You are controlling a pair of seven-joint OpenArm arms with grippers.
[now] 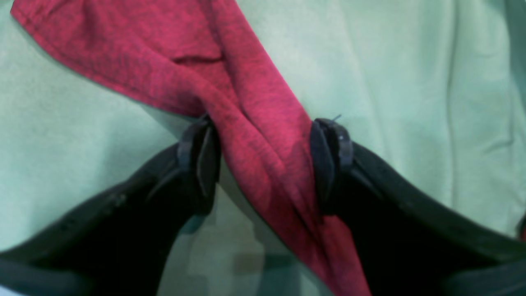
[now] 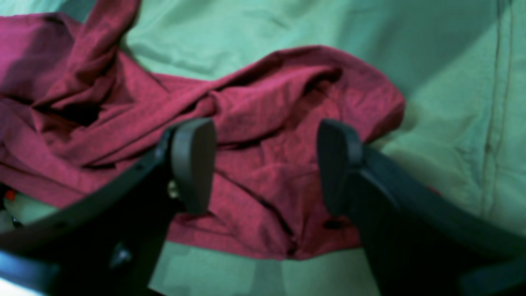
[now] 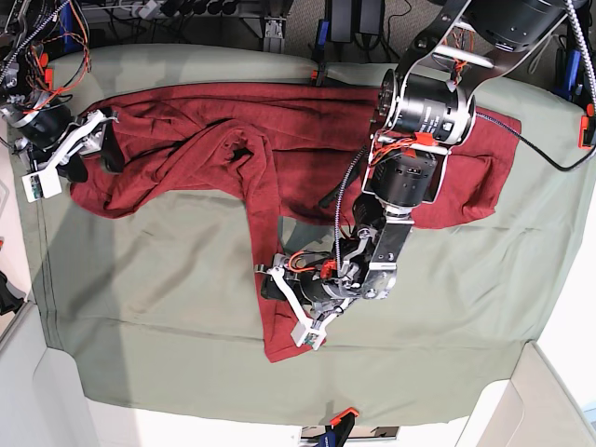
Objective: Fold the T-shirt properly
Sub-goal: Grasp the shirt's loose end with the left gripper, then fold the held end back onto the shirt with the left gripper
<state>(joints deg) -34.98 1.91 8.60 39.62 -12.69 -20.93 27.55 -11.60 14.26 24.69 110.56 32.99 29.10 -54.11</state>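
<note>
The maroon T-shirt (image 3: 214,130) lies crumpled across the far half of the green cloth (image 3: 168,279), with one long strip reaching toward the near edge. My left gripper (image 3: 284,312) hovers at that strip's lower end. In the left wrist view the strip (image 1: 263,123) runs diagonally between the wide-apart fingers of the left gripper (image 1: 265,162), brushing the right pad, with green cloth showing beside the left one. My right gripper (image 3: 98,144) is at the shirt's left end. In the right wrist view the right gripper (image 2: 267,164) stands open over bunched folds of the shirt (image 2: 267,102).
The sage-green cloth (image 2: 452,82) covers the whole table and is wrinkled. Orange clips hold it at the near edge (image 3: 343,413) and the right edge (image 3: 587,130). Cables and electronics crowd the far edge (image 3: 56,47). The big left arm (image 3: 424,107) reaches over the shirt's right part.
</note>
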